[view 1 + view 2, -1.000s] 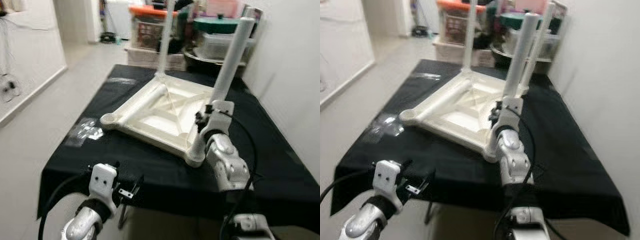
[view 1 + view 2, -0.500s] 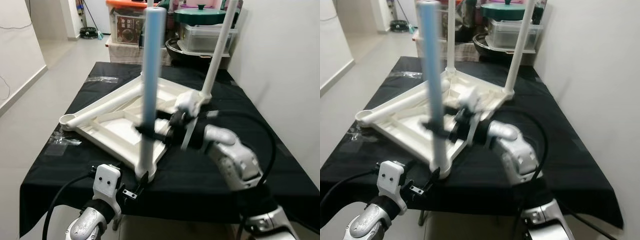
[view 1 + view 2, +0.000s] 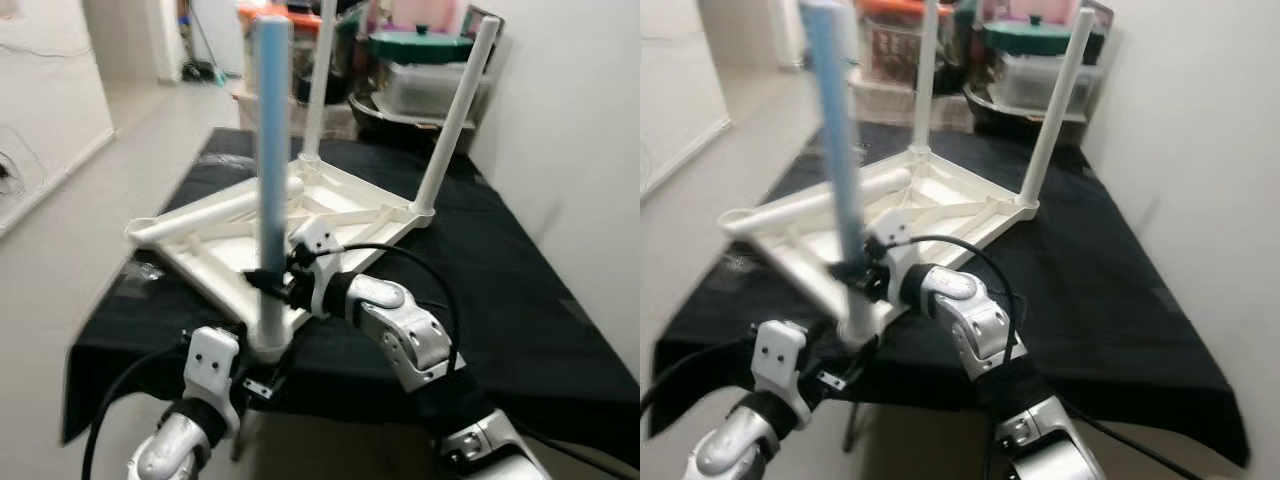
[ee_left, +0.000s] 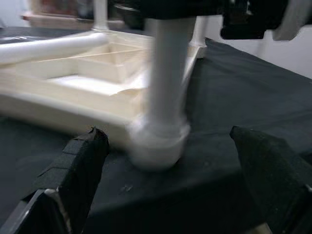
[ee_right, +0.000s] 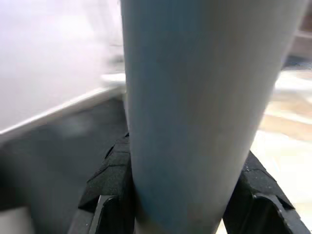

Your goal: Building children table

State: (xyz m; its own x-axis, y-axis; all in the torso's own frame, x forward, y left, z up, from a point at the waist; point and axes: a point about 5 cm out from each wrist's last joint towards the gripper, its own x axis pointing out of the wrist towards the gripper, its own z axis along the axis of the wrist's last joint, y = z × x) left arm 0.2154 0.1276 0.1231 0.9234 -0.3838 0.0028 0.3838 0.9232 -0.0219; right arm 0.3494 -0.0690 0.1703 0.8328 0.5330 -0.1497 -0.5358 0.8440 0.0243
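A white children's table top [image 3: 352,203] lies upside down on a black-covered table [image 3: 510,290]. Three legs stand up from its corners: two white ones at the far corners [image 3: 455,115] [image 3: 318,80] and a bluish-white leg [image 3: 268,150] at the near corner. My right gripper [image 3: 268,281] is shut on this near leg near its lower end; its fingers [image 5: 109,163] press on both sides of the leg. My left gripper [image 3: 262,382] hangs open, low at the table's front edge, just before the leg's corner socket [image 4: 158,141]. A rounded white bar [image 3: 225,210] lies along the top's left side.
Storage boxes and a lidded green pot [image 3: 420,45] are stacked behind the table. A white wall [image 3: 580,150] runs close along the right side. Open floor [image 3: 90,190] lies to the left. The near corner socket sits close to the table's front edge.
The whole view has shifted, so the camera has moved. My right gripper stays shut on the near leg, now reaching it from the right. The left gripper stays low and open.
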